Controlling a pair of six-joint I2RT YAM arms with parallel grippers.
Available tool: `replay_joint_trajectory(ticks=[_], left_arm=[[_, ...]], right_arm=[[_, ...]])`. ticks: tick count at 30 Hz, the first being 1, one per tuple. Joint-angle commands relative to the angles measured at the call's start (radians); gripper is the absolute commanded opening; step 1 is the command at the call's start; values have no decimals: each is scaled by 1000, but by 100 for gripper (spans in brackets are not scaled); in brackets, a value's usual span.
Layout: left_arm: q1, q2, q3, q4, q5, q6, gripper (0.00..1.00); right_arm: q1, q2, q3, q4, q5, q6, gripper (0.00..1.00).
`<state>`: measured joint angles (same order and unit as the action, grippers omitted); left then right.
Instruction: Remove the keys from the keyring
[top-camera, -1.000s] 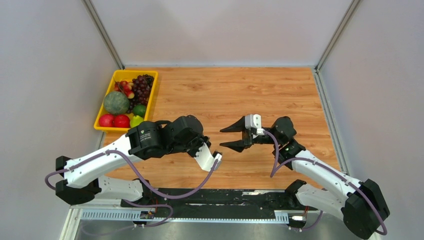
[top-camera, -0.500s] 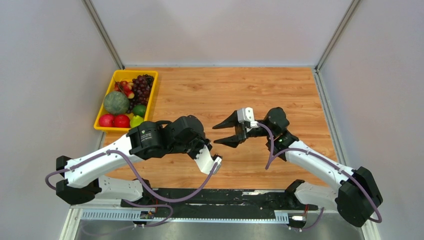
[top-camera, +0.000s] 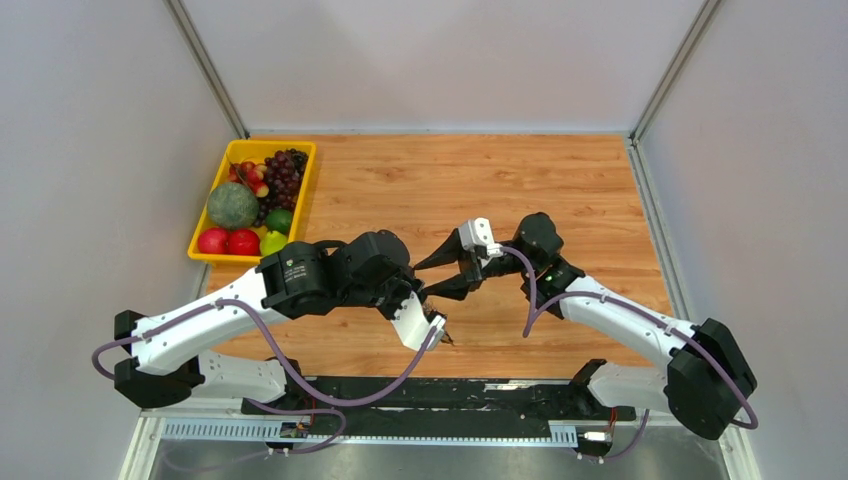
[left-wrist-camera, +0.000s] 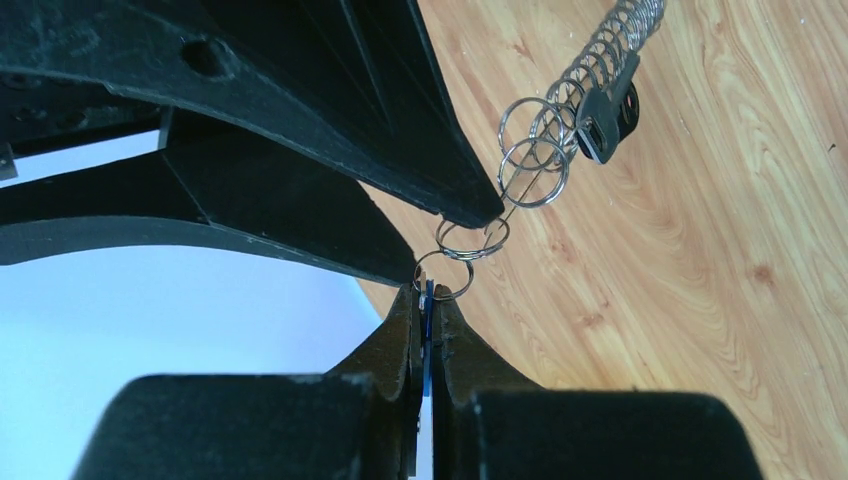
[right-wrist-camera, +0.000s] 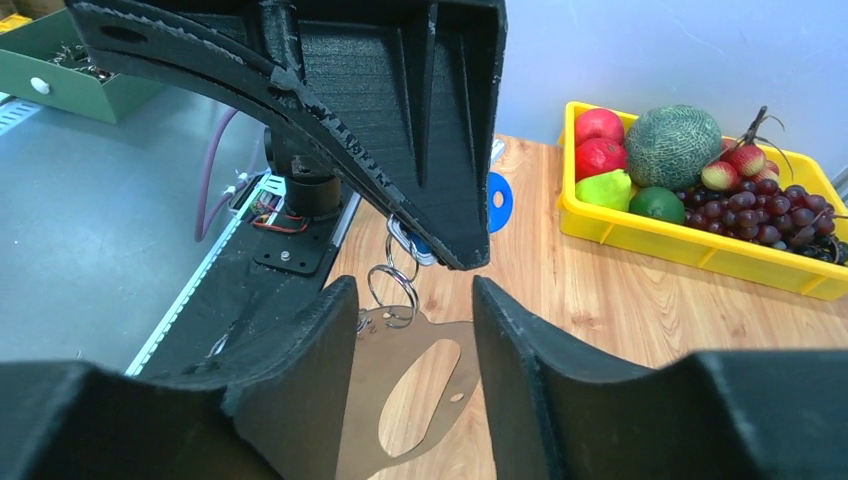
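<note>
The left pincer (left-wrist-camera: 427, 300) is closed tight on a blue key (left-wrist-camera: 427, 335), which shows only as a thin edge between its two fingers, held up off the wooden table (left-wrist-camera: 700, 300). From the key the keyring (left-wrist-camera: 470, 241), a chain of small wire rings, runs away from the left fingers in a loose line. It ends at a coiled spring (left-wrist-camera: 618, 42) with a black piece (left-wrist-camera: 605, 118) beside it. The right pincer (right-wrist-camera: 411, 292) is open and empty, facing the left one almost tip to tip. In its own wrist view the rings hang up and down just ahead of the gap between its fingers, so the chain's long axis lies across the line along which those fingers would close. The right arm is the free one and the nearer to the rings, so its likely next job is to ease forward and close on a ring next to the key
</note>
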<state>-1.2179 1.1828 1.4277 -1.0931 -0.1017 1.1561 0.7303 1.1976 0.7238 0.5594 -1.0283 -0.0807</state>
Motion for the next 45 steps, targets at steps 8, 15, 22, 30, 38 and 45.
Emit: replay_joint_trajectory(ticks=[8,15,22,30,38,45], left_arm=[[-14,-23,40,63,17,28,0],[-17,-35,25,64,-9,21,0],[-19,-110,-70,92,-23,-31,0],[-22,-191,-193,123,-22,-107,0],[-22,-172,-283,232,21,-219,0],[92,-91,-272,501,-125,-746,0]], right_arm=[[30,44,63,-21,-73,7,21],[31,44,83,-105,-51,-20,0],[23,32,101,-189,54,28,0],[-32,-9,59,-62,99,200,0],[-32,-63,-14,184,188,387,0],[-34,-223,-25,-200,689,228,0]])
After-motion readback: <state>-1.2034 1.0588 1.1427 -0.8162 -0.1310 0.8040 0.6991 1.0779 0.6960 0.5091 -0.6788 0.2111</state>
